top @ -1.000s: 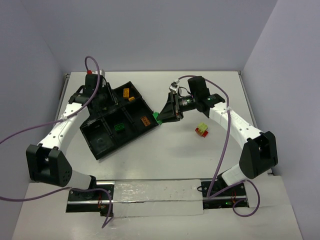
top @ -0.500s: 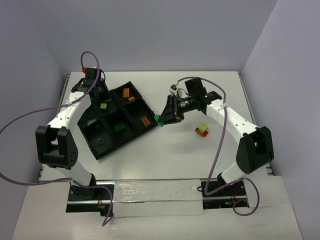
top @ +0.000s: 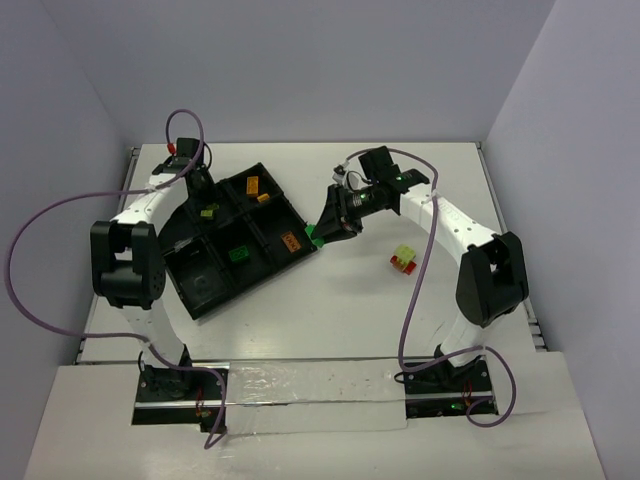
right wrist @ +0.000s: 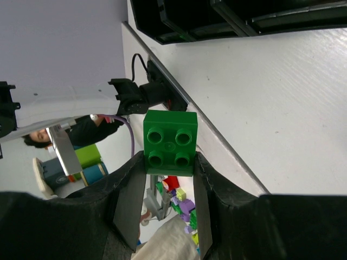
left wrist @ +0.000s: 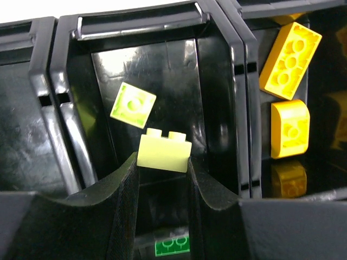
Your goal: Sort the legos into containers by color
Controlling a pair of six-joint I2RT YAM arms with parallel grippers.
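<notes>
Now: Both Legos in Transit

Swung back over the tray (top: pixel 200 290), the left gripper (left wrist: pixel 162 165) pinches a yellow-green lego (left wrist: pixel 164 153) above a compartment (left wrist: pixel 209 81) holding a matching lego (left wrist: pixel 133 105); release is likely next. The right gripper (right wrist: pixel 169 168), pinching a green lego (right wrist: pixel 170 142), has edged toward the tray corner.

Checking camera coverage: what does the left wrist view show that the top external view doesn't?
The left wrist shows more clearly the left gripper shut on a yellow-green brick, a second yellow-green brick lying in the compartment beneath. Only the top external shows the right gripper holding a green brick, and a red and yellow-green cluster on the table. Both show the black tray and two orange bricks.
</notes>
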